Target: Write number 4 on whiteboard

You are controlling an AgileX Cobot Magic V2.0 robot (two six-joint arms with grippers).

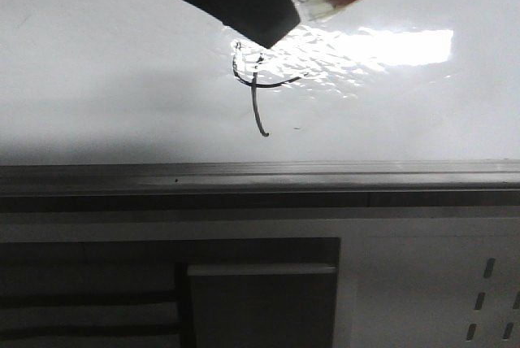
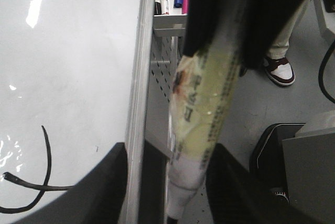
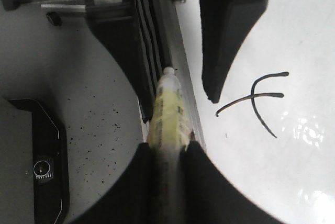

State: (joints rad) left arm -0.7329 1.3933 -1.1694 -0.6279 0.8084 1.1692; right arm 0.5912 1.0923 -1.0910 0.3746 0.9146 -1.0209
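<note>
Number 4 [image 1: 253, 80]: drawn on the whiteboard [image 1: 97, 104], upper centre, beside the glare; hook and long vertical stroke present, so writing looks essentially complete. Right gripper [image 3: 167, 148]: closed on marker [image 3: 167, 109], tip off the board. Left gripper [image 2: 165, 182]: jaws apart around that marker.

Right gripper [image 3: 168, 148] clamped on a yellowish marker [image 3: 168, 114], white tip [image 3: 169, 76] pointing away from the camera along the grey metal rail [image 3: 184, 85] of the whiteboard [image 3: 293, 35]. Facing it, another gripper's dark fingers [image 3: 222, 41] either side of that tip, one over the board. On the glossy white surface, the number 4 [image 3: 259, 101] in thin dark strokes, near that finger, apart from the marker. Beyond the rail, speckled grey floor [image 3: 89, 109] and a dark box [image 3: 36, 166].
</note>
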